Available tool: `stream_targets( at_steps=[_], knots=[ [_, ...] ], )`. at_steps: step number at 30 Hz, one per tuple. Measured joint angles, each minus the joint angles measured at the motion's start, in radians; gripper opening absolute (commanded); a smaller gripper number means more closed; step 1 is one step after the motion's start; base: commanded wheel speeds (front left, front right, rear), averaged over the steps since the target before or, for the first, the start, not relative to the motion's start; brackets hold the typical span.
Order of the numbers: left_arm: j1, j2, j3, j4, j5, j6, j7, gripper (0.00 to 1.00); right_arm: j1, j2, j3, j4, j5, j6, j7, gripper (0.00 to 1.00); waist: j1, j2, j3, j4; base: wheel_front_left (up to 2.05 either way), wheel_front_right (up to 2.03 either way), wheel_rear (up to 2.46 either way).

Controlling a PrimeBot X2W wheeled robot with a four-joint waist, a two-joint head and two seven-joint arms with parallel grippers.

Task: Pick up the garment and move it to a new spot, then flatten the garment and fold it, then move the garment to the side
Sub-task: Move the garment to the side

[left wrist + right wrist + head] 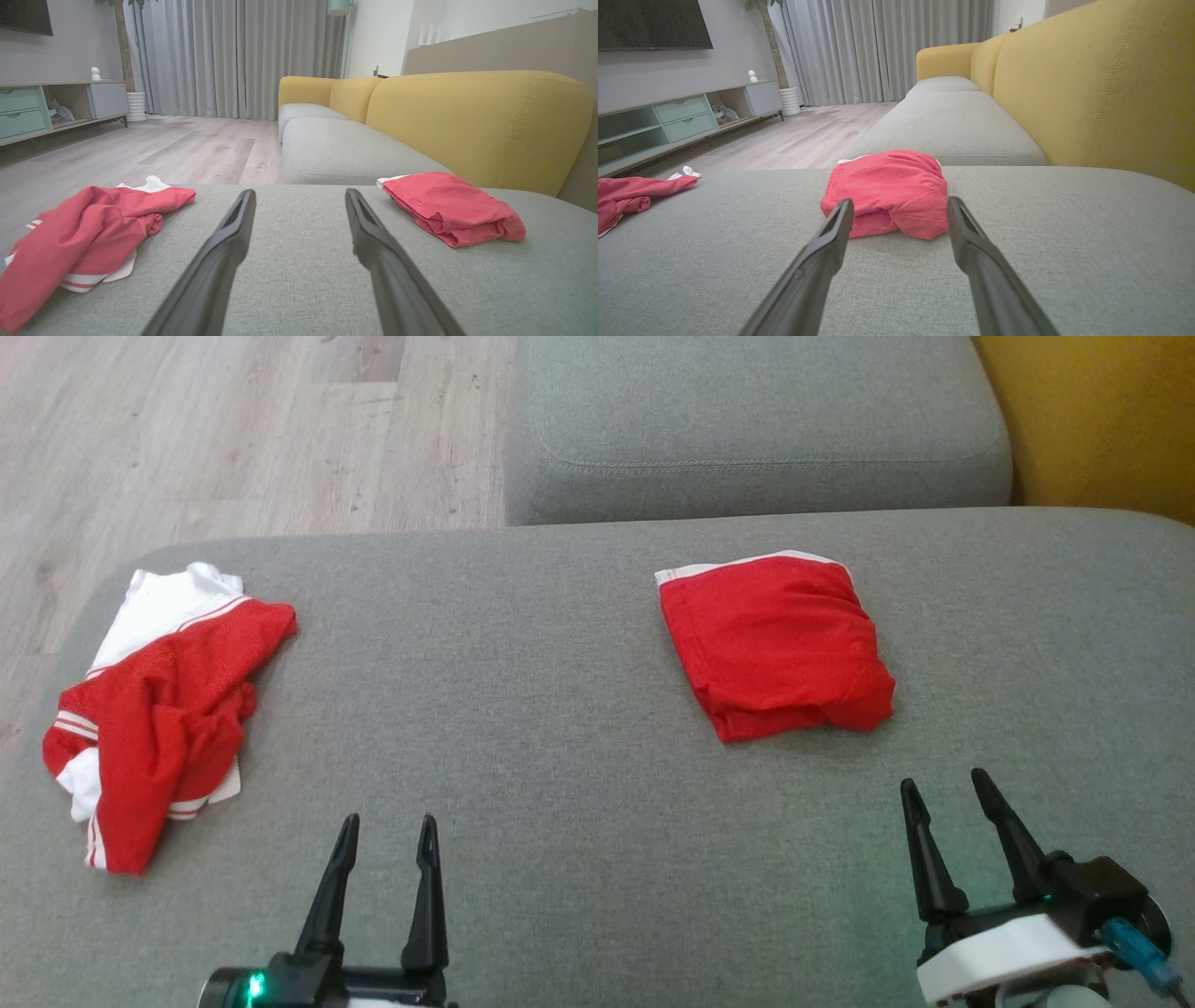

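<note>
A crumpled red and white garment point(163, 705) lies at the left end of the grey cushion point(560, 709); the left wrist view has it point(88, 233) at lower left. A folded red garment point(775, 649) lies to the right of the middle, also seen from the left wrist point(453, 210), and straight ahead of the right fingers point(889, 193). My left gripper point(387, 831) stands open near the front edge, empty, right of the crumpled garment. My right gripper point(948, 789) is open and empty, just in front of the folded garment. Both pairs of fingers point(229, 242) point(831, 233) are spread wide over bare fabric.
A second grey seat cushion point(756, 420) lies beyond, with a yellow backrest point(1102, 420) at the right. Wooden floor point(233, 429) runs past the cushion's left and far edge. A low TV cabinet point(686, 116) and curtains point(233, 56) stand far off.
</note>
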Motion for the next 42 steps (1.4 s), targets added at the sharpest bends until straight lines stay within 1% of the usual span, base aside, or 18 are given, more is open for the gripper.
stream_targets(
  at_steps=[4, 9, 11, 23, 30, 32, 35, 39, 41, 42],
  knots=[
    [0.008, 0.0, 0.001, 0.005, -0.002, 0.015, 0.0, 1.0, 0.0, 0.001, 0.0, 0.0, -0.001, 0.0, 0.0, 1.0, 0.0, 0.0, 0.002, -0.001, 0.0, 0.0, 0.0],
    [0.009, 0.0, 0.002, 0.017, -0.021, 0.018, 0.0, 1.0, 0.0, 0.001, 0.0, 0.0, -0.012, 0.0, 0.0, 1.0, 0.0, 0.0, 0.01, -0.002, 0.0, 0.0, 0.0],
    [0.009, 0.0, 0.003, 0.018, -0.026, 0.026, 0.0, 1.0, 0.0, 0.002, 0.0, 0.001, -0.012, 0.0, 0.0, 1.0, 0.0, 0.0, 0.014, -0.003, 0.0, 0.0, 0.0],
    [0.009, 0.0, 0.004, 0.017, -0.028, 0.026, 0.0, 1.0, 0.0, 0.008, -0.012, 0.007, -0.021, 0.0, 0.0, 1.0, 0.0, 0.0, 0.033, -0.005, 0.0, 0.0, 0.0],
    [-0.006, 0.0, 0.002, 0.0, -0.028, 0.027, 0.0, 1.0, -0.016, 0.008, -0.027, 0.023, -0.038, 0.0, 0.0, 1.0, 0.0, 0.0, 0.084, 0.003, 0.0, 0.0, 0.0],
    [-0.026, 0.0, 0.0, -0.008, -0.03, 0.03, 0.0, 1.0, -0.052, 0.006, -0.031, 0.036, -0.038, 0.0, 0.0, 1.0, 0.0001, 0.0, 0.11, 0.005, 0.0, 0.0, 0.0],
    [-0.068, 0.0, -0.009, -0.022, -0.039, 0.035, 0.0, 1.0, -0.147, -0.003, -0.042, 0.065, -0.034, 0.0, 0.0, 1.0, 0.0003, 0.0, 0.155, 0.008, 0.0, 0.0, 0.0],
    [-0.119, 0.0, -0.026, -0.037, -0.039, 0.043, 0.0, 1.0, -0.299, -0.021, -0.044, 0.147, 0.0, 0.0, 0.01, 1.0, 0.0004, 0.0, 0.218, 0.014, 0.0, 0.0, 0.0],
    [-0.137, -0.001, -0.035, -0.04, -0.047, 0.044, 0.0, 1.0, -0.375, -0.041, -0.036, 0.19, 0.026, 0.0, 0.057, 1.0, 0.0004, 0.0, 0.249, 0.017, 0.0, 0.0, 0.0],
    [-0.156, -0.001, -0.044, -0.045, -0.049, 0.048, 0.0, 1.0, -0.448, -0.065, -0.026, 0.224, 0.063, 0.0, 0.112, 1.0, 0.0004, 0.0, 0.277, 0.021, 0.0, 0.0, 0.0]
  ],
)
